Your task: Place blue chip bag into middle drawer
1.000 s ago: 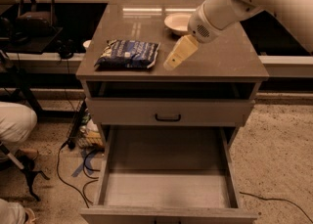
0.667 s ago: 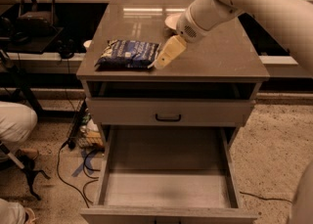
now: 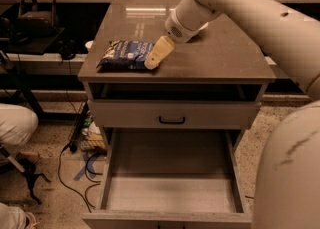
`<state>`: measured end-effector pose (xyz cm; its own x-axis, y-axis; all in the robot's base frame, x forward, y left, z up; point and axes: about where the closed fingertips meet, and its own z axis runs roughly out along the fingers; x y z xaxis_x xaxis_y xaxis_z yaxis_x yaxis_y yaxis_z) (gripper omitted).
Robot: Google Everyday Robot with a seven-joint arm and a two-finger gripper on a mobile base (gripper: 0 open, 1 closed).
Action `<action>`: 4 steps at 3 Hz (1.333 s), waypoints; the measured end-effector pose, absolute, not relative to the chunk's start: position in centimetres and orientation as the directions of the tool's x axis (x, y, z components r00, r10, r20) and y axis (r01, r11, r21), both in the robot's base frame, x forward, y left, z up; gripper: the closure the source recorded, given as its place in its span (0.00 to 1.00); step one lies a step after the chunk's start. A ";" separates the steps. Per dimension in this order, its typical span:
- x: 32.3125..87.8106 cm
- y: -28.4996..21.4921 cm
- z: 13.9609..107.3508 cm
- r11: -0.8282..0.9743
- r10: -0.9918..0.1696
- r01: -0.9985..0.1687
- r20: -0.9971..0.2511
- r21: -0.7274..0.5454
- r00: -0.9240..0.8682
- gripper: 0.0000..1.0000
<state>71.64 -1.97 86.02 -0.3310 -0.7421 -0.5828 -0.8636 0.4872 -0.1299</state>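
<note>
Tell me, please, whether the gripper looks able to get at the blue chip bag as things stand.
Probably yes: the gripper sits at one end of the blue chip bag, with nothing between them.

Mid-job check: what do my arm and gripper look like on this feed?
The arm is thick, rounded and off-white, with small dark dots along it and grey scuffs on the nearest segment. The gripper, at the right end of the blue chip bag on the cabinet top, is tan and tapered. No cables show.
</note>
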 end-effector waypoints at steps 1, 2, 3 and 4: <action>72.6 -0.6 85.5 0.489 -0.735 -0.865 -0.588 -0.114 -0.338 0.00; 73.0 1.8 85.0 0.468 -0.732 -0.879 -0.598 -0.093 -0.327 0.00; 73.2 3.1 84.8 0.453 -0.733 -0.888 -0.601 -0.082 -0.318 0.00; 73.4 4.4 84.4 0.442 -0.727 -0.895 -0.609 -0.061 -0.317 0.26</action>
